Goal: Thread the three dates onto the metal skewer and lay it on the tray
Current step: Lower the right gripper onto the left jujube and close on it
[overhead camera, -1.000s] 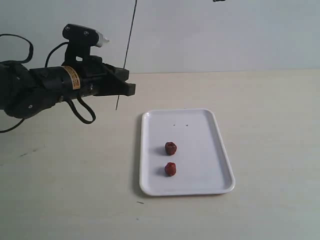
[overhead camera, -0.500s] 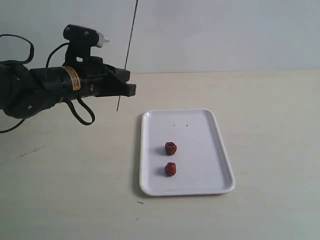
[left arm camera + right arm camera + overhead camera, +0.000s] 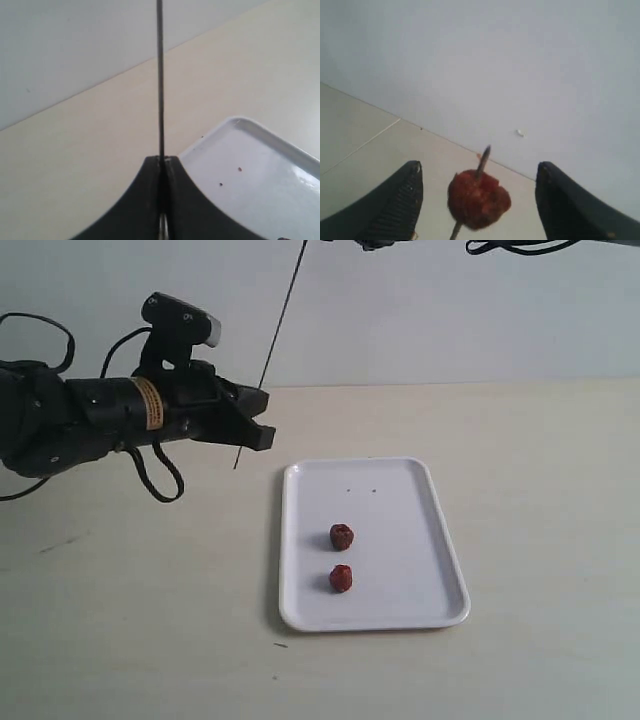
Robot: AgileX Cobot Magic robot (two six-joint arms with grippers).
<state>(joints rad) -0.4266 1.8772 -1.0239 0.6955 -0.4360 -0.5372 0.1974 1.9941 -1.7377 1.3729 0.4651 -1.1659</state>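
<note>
My left gripper (image 3: 262,418) is shut on the metal skewer (image 3: 274,335), a thin dark rod that leans up and to the right out of the top of the exterior view. In the left wrist view the skewer (image 3: 160,75) rises from the closed jaws of that gripper (image 3: 161,161). One date (image 3: 478,199) sits threaded near the skewer's tip (image 3: 485,152), between the wide-open fingers of my right gripper (image 3: 479,172) and touching neither. Two more dates (image 3: 342,536) (image 3: 341,578) lie on the white tray (image 3: 440,540), whose corner (image 3: 260,150) shows by the left jaws.
The tray lies on a pale beige tabletop (image 3: 540,440) in front of a plain white wall. A dark piece of the right arm (image 3: 380,244) and cables (image 3: 515,246) poke in at the top edge of the exterior view.
The left gripper has tipped, so the skewer now leans further to the right. Parts of the right arm have come into view at the top edge.
</note>
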